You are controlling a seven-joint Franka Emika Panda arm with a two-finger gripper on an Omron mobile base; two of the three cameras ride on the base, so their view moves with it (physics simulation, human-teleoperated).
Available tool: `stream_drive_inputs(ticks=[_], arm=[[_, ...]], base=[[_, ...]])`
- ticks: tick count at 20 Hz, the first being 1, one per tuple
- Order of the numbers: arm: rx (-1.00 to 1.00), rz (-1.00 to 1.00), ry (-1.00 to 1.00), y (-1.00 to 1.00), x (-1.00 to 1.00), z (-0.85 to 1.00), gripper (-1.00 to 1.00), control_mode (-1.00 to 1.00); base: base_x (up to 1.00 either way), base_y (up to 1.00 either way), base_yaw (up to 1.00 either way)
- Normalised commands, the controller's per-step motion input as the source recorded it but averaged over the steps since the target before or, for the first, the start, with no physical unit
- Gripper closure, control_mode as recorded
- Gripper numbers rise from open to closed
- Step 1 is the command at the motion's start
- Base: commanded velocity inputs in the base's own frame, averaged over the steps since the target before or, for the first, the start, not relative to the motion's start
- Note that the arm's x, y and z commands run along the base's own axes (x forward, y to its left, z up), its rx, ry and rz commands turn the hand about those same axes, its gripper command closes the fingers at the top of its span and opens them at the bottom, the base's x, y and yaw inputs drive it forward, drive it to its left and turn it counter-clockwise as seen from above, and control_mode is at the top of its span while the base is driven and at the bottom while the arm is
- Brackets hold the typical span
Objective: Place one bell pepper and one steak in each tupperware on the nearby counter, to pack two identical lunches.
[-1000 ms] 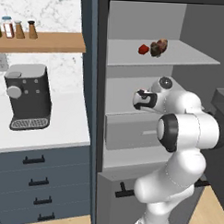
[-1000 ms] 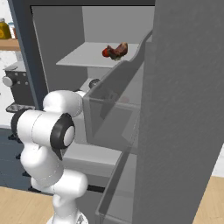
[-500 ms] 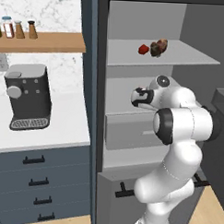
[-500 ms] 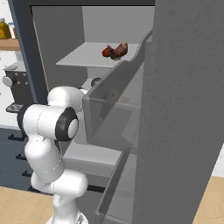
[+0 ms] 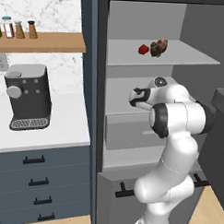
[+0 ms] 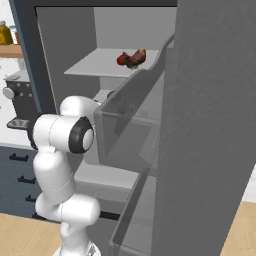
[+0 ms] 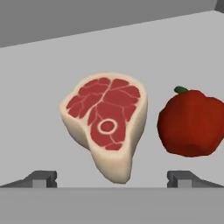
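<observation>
1. The biggest thing I see is one tall grey cabinet [image 5: 146,110], open-fronted and matte, with its door [image 6: 210,125] swung out as a flat slab in the right base view. It looks like a fridge, with flat smooth shelves.
2. I count one white counter [image 5: 44,129] to the left of it, smooth and plain, over dark blue-grey drawers. Four black bar handles [image 5: 33,160] are stacked on the drawer fronts in the left base view.
3. One boxy dark coffee machine [image 5: 26,95] stands on that counter, with a round knob and a ribbed drip tray.
4. One wooden wall shelf [image 5: 41,41] hangs above it, carrying small bottles [image 5: 19,29]; I count at least three, and one more is cut off at the edge.
5. Two pale shelves inside the cabinet carry the food.
6. I see one steak [image 7: 105,124] on the lower one: a lumpy T-bone shape, red marbled meat with a pale fat rim and a round bone ring. The upper one shows a brown lump from the base cameras.
7. One bell pepper [image 7: 190,122] sits just beside the steak, to its right in the hand view. It is glossy red and rounded, with a small green stem. I cannot tell whether the two touch.
8. My gripper [image 7: 111,178] has its two dark tips spread wide and carries nothing. It faces the steak from above shelf level, apart from it.
</observation>
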Motion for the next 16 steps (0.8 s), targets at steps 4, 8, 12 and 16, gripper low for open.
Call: stream_drive_inputs(ticks=[4, 8, 12, 16], arm=[[0.00, 0.00, 0.00, -0.03, 0.30, -0.12, -1.00, -1.00], [0.00, 0.00, 0.00, -0.06, 0.38, -0.04, -1.00, -1.00], [0.00, 0.00, 0.00, -0.02, 0.33, -0.23, -1.00, -1.00], [0.00, 0.00, 0.02, 0.00, 0.16, -0.34, -1.00, -1.00]], base=[[0.00, 0.00, 0.00], [0.00, 0.00, 0.00], [0.00, 0.00, 0.00], [0.00, 0.00, 0.00]])
